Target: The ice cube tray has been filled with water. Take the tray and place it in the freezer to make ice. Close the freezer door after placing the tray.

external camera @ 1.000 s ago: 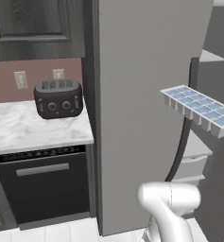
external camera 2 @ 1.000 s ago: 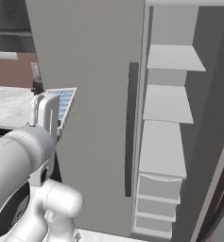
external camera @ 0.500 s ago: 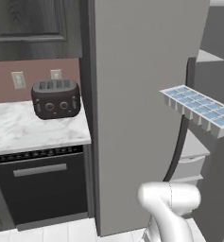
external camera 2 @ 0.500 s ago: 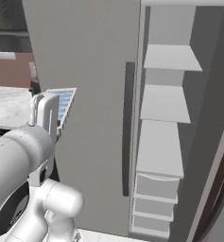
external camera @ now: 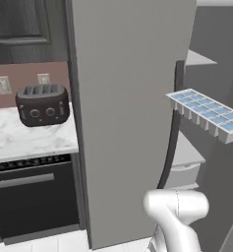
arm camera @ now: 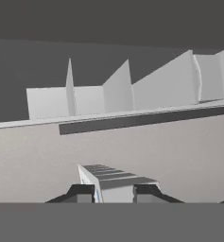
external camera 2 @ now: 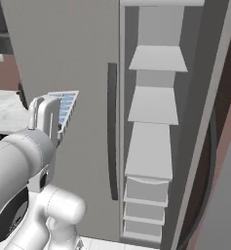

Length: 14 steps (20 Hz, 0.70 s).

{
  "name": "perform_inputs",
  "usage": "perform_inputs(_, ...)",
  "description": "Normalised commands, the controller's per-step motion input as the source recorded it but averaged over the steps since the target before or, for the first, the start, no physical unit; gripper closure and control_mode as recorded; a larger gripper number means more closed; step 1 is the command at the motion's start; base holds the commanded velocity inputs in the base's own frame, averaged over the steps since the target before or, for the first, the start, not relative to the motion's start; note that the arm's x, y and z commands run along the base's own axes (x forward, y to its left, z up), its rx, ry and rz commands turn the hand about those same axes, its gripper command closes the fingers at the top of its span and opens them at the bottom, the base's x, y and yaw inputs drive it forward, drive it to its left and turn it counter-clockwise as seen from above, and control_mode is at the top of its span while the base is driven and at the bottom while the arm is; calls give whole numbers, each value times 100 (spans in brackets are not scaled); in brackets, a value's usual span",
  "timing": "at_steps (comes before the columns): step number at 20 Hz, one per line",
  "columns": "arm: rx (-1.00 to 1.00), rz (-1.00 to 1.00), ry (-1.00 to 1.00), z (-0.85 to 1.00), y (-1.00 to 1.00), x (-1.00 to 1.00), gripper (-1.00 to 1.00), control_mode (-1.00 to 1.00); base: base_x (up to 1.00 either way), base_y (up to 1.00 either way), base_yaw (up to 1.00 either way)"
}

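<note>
My gripper (arm camera: 114, 193) is shut on one end of the ice cube tray (arm camera: 114, 178), which juts forward between the two dark fingertips. In the left base view the tray (external camera: 206, 116) hangs level in the air in front of the fridge, its light-blue water cells facing up. From the right base view the tray (external camera 2: 65, 106) shows behind my white hand. The freezer (external camera 2: 153, 105) is open, with pale grey shelves stacked above drawers. Its freezer door (external camera 2: 213, 68) stands swung out at the right.
The wider grey fridge door (external camera: 132, 98) is shut, with a dark curved handle (external camera 2: 112, 132) along its edge. A dark toaster (external camera: 42, 104) sits on the marble counter (external camera: 24, 142) at the left, above a black built-in appliance (external camera: 34, 202).
The whole scene has slid left in both base views, so the base has driven right, toward the open freezer. The tray stays held in the same place relative to the arm.
</note>
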Motion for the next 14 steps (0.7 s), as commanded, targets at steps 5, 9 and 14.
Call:
perform_inputs(5,0,0,0,0,0,0,100,100,3,-49,-3)
perform_inputs(9,0,0,0,0,0,0,100,100,14,-33,0)
perform_inputs(14,0,0,0,0,0,0,100,100,19,-24,-1)
